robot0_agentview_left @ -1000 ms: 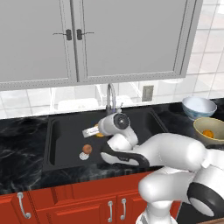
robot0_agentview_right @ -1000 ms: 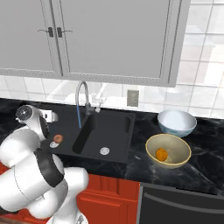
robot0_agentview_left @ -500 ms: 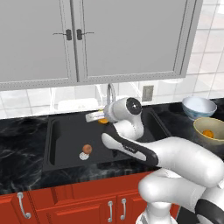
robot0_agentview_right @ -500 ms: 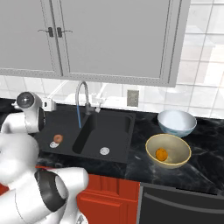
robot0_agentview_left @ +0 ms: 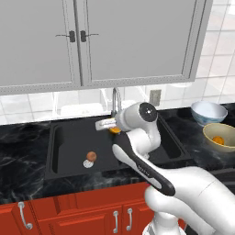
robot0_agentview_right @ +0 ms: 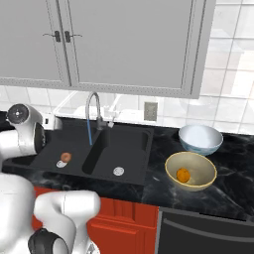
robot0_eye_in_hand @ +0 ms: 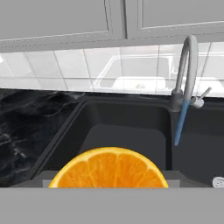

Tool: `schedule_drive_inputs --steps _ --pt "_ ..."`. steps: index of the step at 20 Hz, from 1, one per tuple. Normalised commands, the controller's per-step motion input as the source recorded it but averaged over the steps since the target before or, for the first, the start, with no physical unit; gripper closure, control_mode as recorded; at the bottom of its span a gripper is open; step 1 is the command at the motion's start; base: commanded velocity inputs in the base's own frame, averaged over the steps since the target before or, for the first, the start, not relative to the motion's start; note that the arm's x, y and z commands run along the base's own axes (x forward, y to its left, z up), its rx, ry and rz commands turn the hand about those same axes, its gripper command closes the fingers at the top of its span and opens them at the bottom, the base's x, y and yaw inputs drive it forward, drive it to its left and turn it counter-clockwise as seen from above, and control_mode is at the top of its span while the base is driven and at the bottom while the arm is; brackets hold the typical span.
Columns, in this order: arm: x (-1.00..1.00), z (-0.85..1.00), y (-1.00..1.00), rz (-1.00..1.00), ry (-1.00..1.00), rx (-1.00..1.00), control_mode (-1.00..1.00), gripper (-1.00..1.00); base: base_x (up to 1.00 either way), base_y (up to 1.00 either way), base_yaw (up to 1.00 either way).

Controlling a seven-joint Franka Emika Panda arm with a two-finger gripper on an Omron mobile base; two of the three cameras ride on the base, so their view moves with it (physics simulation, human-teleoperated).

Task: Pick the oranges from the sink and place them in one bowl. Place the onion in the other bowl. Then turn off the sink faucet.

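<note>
While gripper (robot0_agentview_left: 106,124) apparently pinches orange (robot0_eye_in_hand: 109,168), yellow-tan bowl (robot0_agentview_right: 202,181) holds other orange (robot0_agentview_right: 183,174); onion (robot0_agentview_left: 91,156) in sink (robot0_agentview_left: 64,156)

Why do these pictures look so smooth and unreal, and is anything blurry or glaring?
All three are computer-rendered, evenly lit. Left base view: soft pale reflections on the wall tiles behind the faucet, no harsh glare. Right base view: the pale blue-white bowl looks glossy, and the yellow-tan bowl casts a faint shadow. Hand view: the orange looms large and slightly soft, being so close.
</note>
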Motion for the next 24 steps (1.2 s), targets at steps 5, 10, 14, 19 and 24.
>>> schedule_drive_inputs --steps 5,10,14,19,24 --pt "-0.25 0.09 -0.63 -0.16 0.09 -0.04 -1.00 1.00 0.00 0.00 0.00" --pt "0.00 0.01 -0.77 -0.17 0.15 -0.01 -1.00 1.00 0.00 0.00 0.00" --pt "0.00 0.00 -0.68 -0.12 0.12 0.00 -1.00 1.00 0.00 0.00 0.00" --pt "0.00 0.00 -0.68 -0.09 0.10 0.00 -1.00 1.00 0.00 0.00 0.00" --pt "0.00 0.00 -0.67 -0.07 0.10 0.00 -1.00 1.00 0.00 0.00 0.00"
